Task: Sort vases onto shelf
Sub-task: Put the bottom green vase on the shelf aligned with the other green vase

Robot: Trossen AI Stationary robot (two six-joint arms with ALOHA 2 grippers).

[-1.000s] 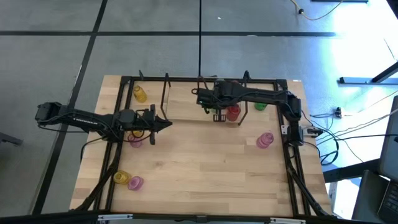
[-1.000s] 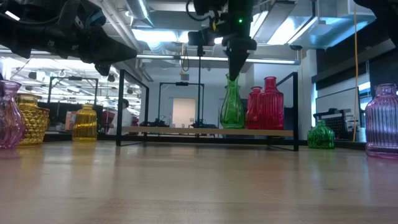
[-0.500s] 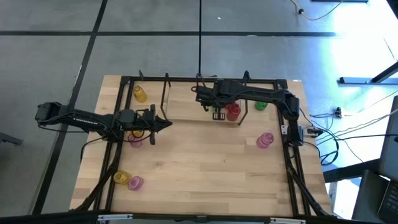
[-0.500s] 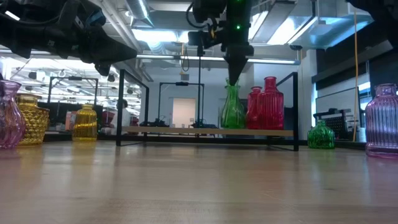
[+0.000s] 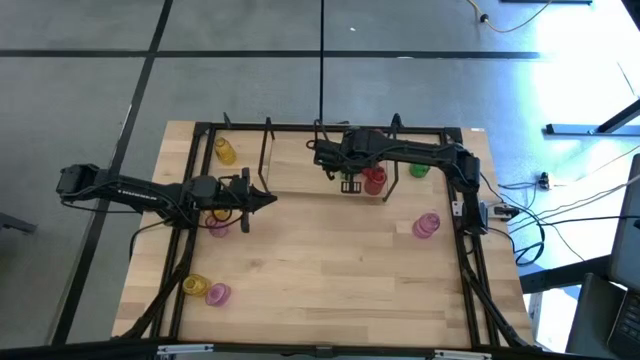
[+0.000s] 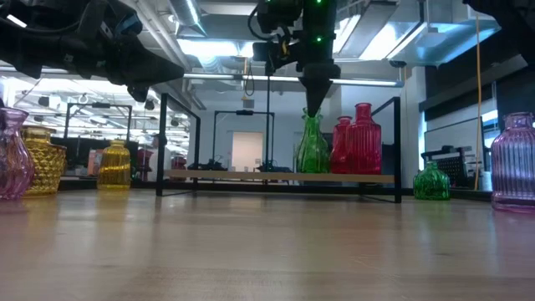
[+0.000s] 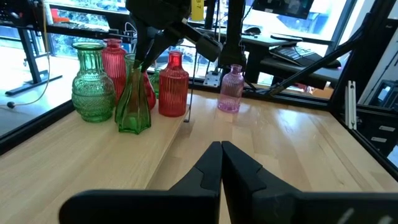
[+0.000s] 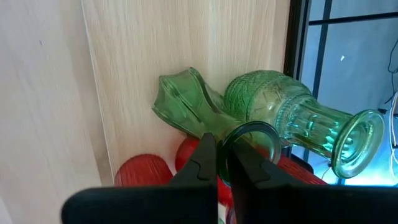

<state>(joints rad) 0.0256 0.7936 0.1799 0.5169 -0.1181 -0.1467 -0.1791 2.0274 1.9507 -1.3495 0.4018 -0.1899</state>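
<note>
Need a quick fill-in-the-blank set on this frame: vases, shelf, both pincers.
1. The right pincer is shut on the rim of the slim ____ vase.
2. That vase stands on the ____, next to two red vases.
3. The left pincer is shut and holds ____.
4. The yellow vase stands on the table, ____ the shelf.

Missing words: green; shelf; nothing; off

Worktop (image 5: 330,260): light-wood planked surface bordered by a black metal frame (image 5: 320,127). Floor (image 5: 250,80): grey, crossed by dark seam lines. Cables (image 5: 560,185) trail across the floor beside the worktop. Low view: ceiling light fixtures (image 6: 201,50) lit; a white doorway (image 6: 246,150) visible in the room behind.
</note>
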